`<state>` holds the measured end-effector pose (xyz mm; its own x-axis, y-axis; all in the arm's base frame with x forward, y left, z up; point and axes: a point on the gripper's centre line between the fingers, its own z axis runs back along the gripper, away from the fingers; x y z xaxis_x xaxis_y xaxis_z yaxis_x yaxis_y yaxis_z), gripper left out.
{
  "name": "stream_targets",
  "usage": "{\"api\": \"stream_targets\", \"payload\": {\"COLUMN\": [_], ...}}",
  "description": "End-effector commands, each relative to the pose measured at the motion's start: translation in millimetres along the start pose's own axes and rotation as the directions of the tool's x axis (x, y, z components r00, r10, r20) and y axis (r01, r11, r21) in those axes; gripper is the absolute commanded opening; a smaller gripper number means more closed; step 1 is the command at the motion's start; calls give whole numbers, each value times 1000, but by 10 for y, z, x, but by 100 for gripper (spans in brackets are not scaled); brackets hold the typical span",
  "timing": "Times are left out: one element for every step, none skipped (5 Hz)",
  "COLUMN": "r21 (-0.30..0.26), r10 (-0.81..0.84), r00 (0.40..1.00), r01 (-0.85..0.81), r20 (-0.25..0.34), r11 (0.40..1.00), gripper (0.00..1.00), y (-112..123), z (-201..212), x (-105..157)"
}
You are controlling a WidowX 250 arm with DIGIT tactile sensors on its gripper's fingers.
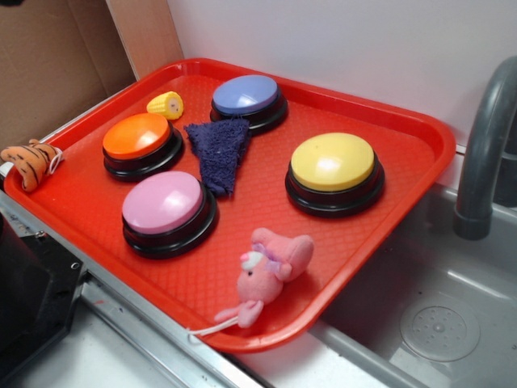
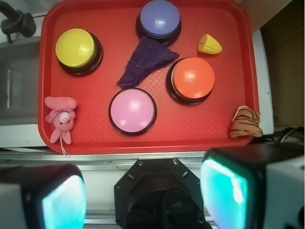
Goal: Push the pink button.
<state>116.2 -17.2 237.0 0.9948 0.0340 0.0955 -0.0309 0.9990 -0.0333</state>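
Wrist view looks down on a red tray. From left to right it carries a pink plush near the front left corner, a yellow button at the far left, the pink button in the near middle, a purple cloth just behind it, a blue button at the far edge, an orange button, a small corn toy and a tiger plush on the right rim.

The pincer hangs high above the tray's near edge, well apart from everything; its two pads stand wide apart and hold nothing.

The pink button likely handles as a stiff plastic dome, smooth and perhaps a little slick, on a black base that sits flat. It wants no grasp: a straight press down on the crown of the dome should do, since an off-centre push might skid off the curve.

No brand, label or writing can be read in either view.
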Motion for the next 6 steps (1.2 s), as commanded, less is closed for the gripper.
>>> {"api": "stream_targets", "payload": {"r21": [0,77,67,78,37,38], "r10": [0,-152,-271,-330,-398,-431], "r00": [1000,984,960,943,917,902], "r01": [0,159,276,333,398,430], "r20": [0,-92,-70,-45,1,21], "r11": [1000,984,959,940,917,902], "gripper": [100,100,100,100,100,100], "y": [0,10,-93,-106,-155,-197], "z": [0,-523,-1030,-1487,-1739,-1870], "x": [0,219,298,211,217,393]}}
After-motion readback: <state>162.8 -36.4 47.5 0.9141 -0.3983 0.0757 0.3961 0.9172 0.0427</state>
